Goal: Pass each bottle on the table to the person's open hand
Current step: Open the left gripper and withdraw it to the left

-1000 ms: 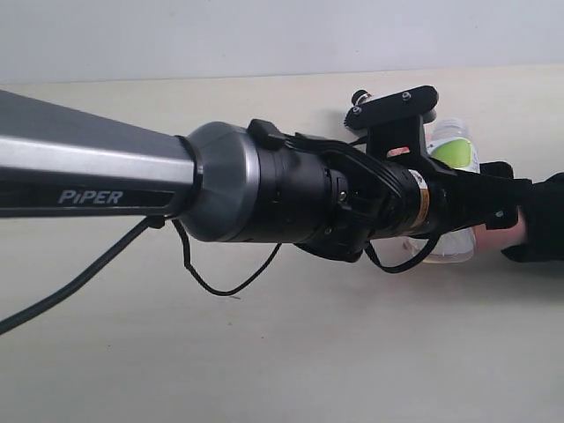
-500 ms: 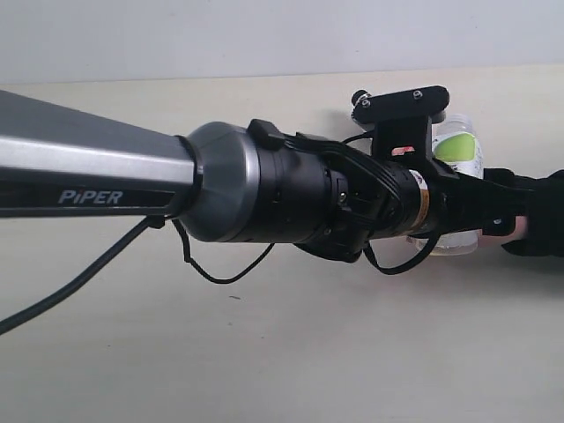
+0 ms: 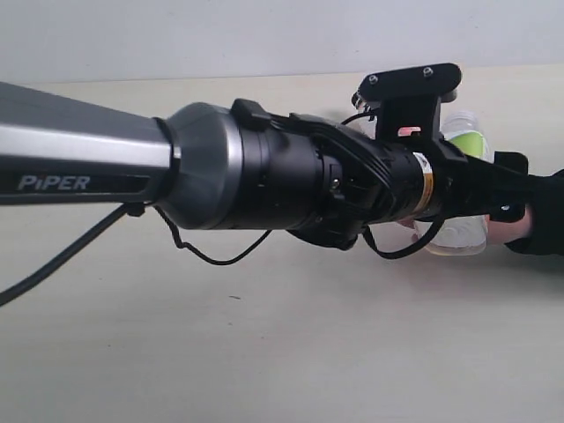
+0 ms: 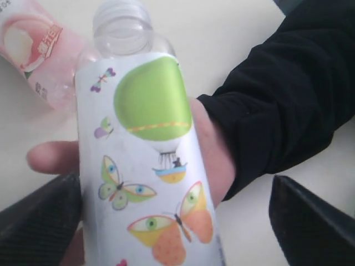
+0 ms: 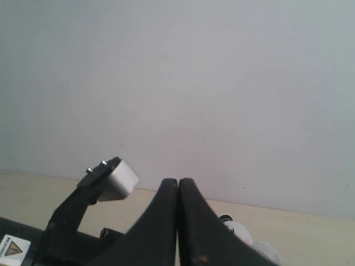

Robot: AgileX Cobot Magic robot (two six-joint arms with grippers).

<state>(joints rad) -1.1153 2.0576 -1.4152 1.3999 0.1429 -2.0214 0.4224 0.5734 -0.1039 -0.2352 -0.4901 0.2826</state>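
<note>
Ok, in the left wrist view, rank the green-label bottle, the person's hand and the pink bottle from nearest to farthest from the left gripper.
1. green-label bottle: between the open jaws of the left gripper.
2. person's hand: right under that bottle, cradling it.
3. pink bottle: farther out, past the first bottle's cap end.

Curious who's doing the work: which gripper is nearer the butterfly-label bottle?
Left. The left gripper straddles the butterfly-label bottle; the right gripper, shut, faces a wall, away from it.

Plain pale grey wall (image 3: 264, 35) behind.
</note>
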